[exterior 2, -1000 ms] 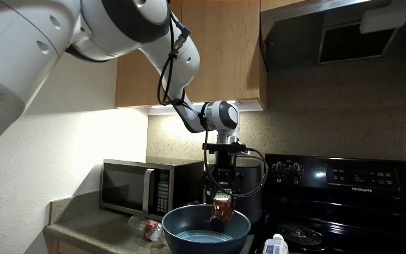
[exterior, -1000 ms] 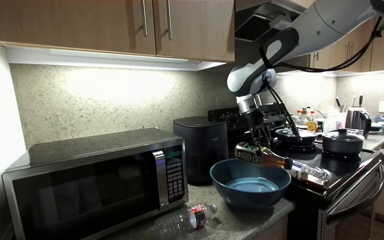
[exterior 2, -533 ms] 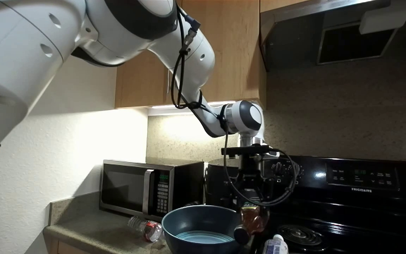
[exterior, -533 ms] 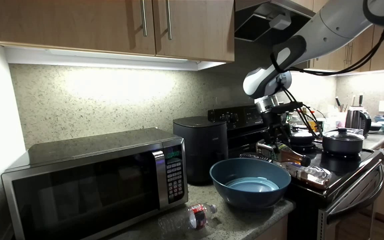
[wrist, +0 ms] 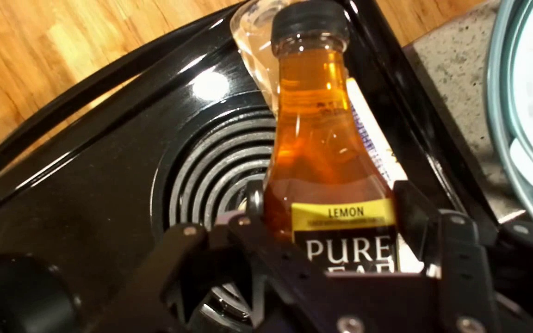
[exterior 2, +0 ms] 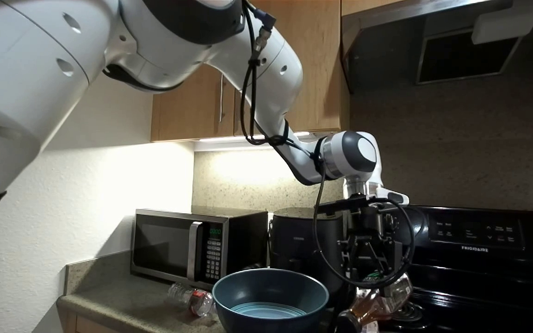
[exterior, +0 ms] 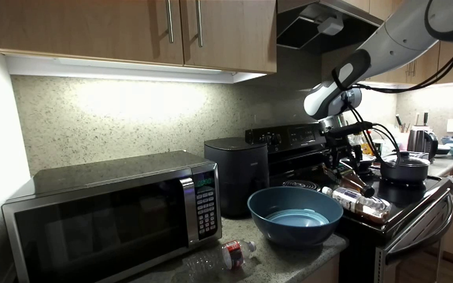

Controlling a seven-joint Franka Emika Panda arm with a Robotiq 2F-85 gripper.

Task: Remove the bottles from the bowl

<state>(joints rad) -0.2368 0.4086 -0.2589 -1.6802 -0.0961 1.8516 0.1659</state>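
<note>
My gripper (wrist: 329, 203) is shut on an amber bottle (wrist: 322, 152) with a dark cap and a yellow and black label. The amber bottle (exterior: 354, 181) is tilted, cap end lower, above the stove; the exterior view (exterior 2: 373, 307) also shows it. The blue bowl (exterior: 295, 234) stands on the counter left of the gripper, and no bottle shows inside it. A clear bottle with a red label (exterior: 232, 255) lies on the counter before the microwave. Another bottle, white-capped with a white and purple label (exterior: 352, 198), lies on the stove, partly hidden behind the amber bottle in the wrist view.
A microwave (exterior: 108, 220) and a black air fryer (exterior: 236, 177) stand behind the counter area. A coil burner (wrist: 220, 162) is below the gripper. A dark lidded pot (exterior: 404, 169) stands further along the stove. The range hood (exterior 2: 433, 55) is overhead.
My gripper has carried the amber bottle from above the bowl to the right, over the stove, and a little lower. The bowl and the other bottles have not moved.
</note>
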